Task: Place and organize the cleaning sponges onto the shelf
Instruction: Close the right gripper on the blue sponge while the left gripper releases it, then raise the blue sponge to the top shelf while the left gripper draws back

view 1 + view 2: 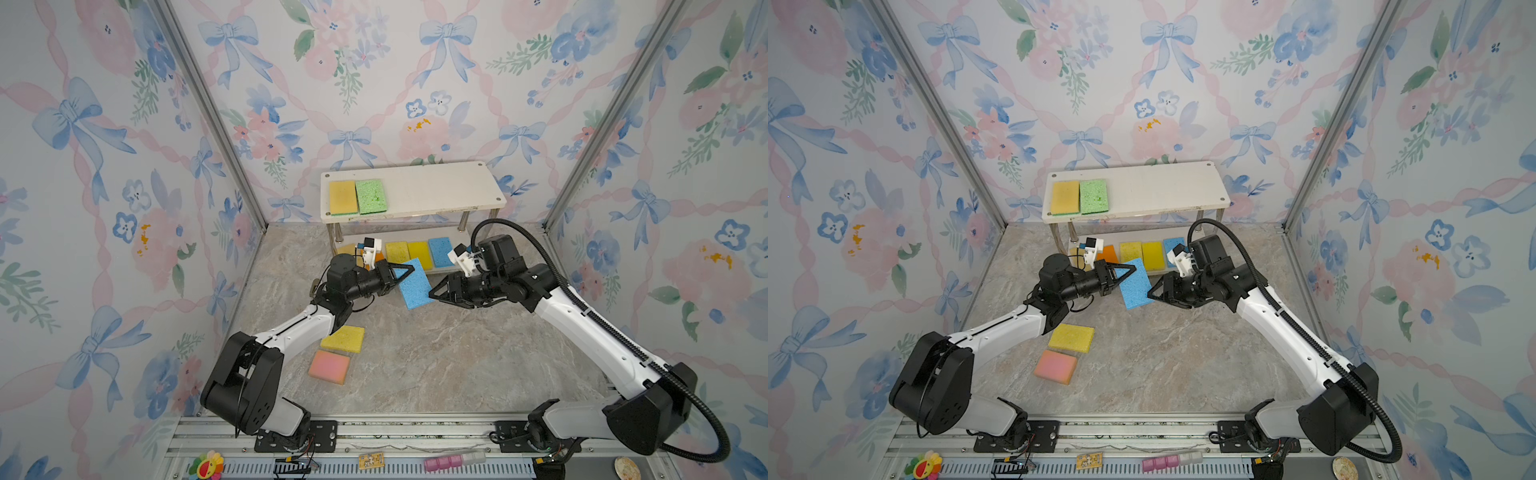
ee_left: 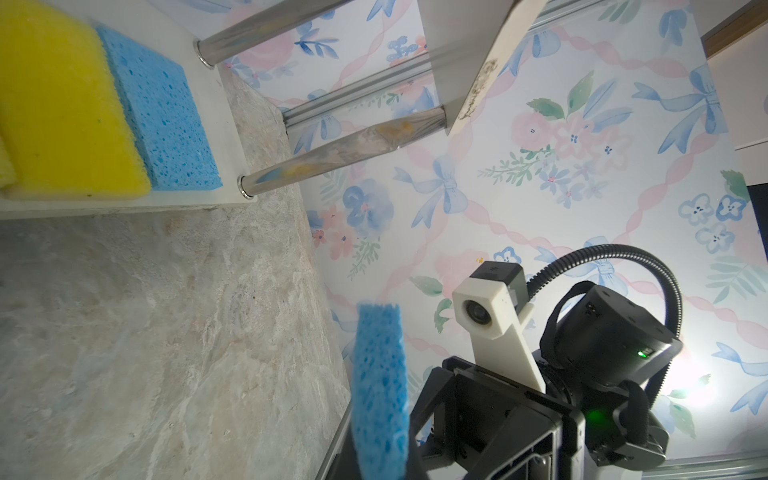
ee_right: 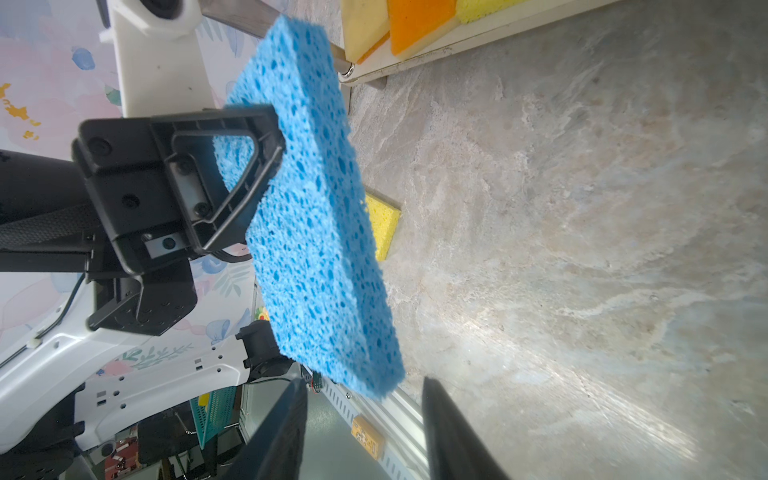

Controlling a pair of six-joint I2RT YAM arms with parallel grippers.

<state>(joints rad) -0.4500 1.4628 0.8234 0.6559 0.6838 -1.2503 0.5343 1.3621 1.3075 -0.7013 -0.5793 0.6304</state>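
The blue sponge (image 1: 415, 291), likely light and squashy, hangs pinched at its edge in the left pincer (image 1: 409, 270); the right pincer (image 1: 431, 291) stands parted, empty.

No readable text, label or number (small yellow board (image 1: 371, 460) print too blurred).

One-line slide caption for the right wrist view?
Left gripper shut on a blue sponge above the marble table; right gripper open by its free end.
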